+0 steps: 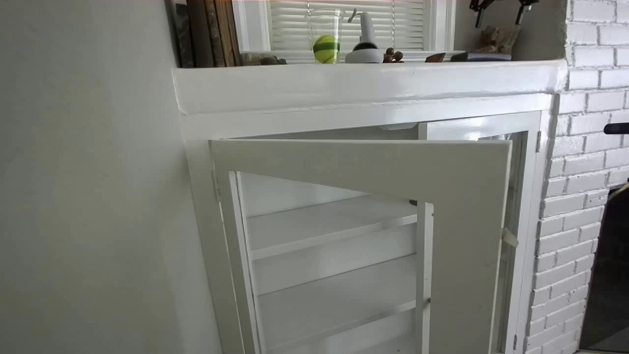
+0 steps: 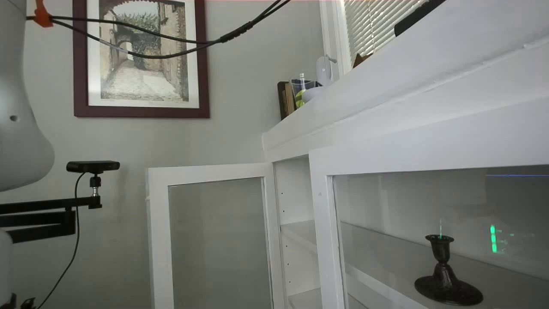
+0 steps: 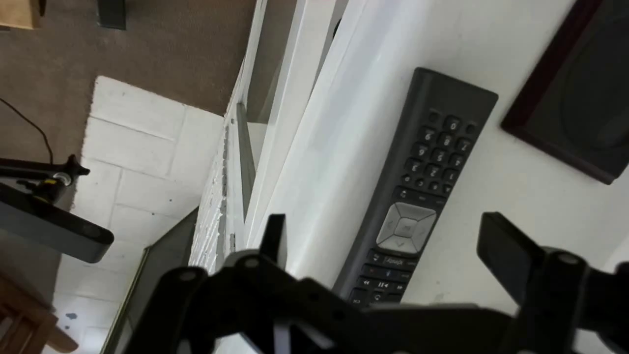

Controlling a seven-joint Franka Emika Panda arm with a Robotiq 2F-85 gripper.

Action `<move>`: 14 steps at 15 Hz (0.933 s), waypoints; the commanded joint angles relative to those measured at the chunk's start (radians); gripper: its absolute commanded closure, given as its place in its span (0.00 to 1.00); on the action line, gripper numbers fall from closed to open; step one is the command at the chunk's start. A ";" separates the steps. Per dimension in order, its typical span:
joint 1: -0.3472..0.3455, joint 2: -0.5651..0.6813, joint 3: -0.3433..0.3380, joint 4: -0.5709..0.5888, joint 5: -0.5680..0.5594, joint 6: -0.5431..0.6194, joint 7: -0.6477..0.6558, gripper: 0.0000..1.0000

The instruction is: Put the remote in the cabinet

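- The remote (image 3: 410, 196) lies buttons up on the white counter (image 3: 457, 241), slanting across the wrist view near the rounded front edge; one end of it is hidden behind the hand (image 3: 385, 246).
- The hand's fingers (image 3: 508, 255) stand wide apart, one to each side of the remote in the wrist view.
- Near the remote is a dark, red-edged object (image 3: 585, 93), partly cut off.
- The cabinet (image 1: 363, 117) is below the counter; in both exterior views its framed door (image 1: 467, 221) is swung outward, and white shelves (image 1: 334, 226) show inside.
- In an exterior view a dark candle holder (image 2: 446, 279) stands upright behind glass.
- Along the counter are books (image 1: 218, 34) and a clear cup (image 1: 327, 22) with a yellow ball (image 1: 324, 44) inside.
- Farther off, a framed picture (image 2: 143, 86) hangs on the wall (image 2: 240, 128).
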 commanded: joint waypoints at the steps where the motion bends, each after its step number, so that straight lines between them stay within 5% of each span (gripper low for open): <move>1: -0.010 0.105 -0.018 0.169 0.062 -0.109 0.087 0.00; 14: -0.014 0.216 -0.014 0.234 0.066 -0.118 0.167 0.00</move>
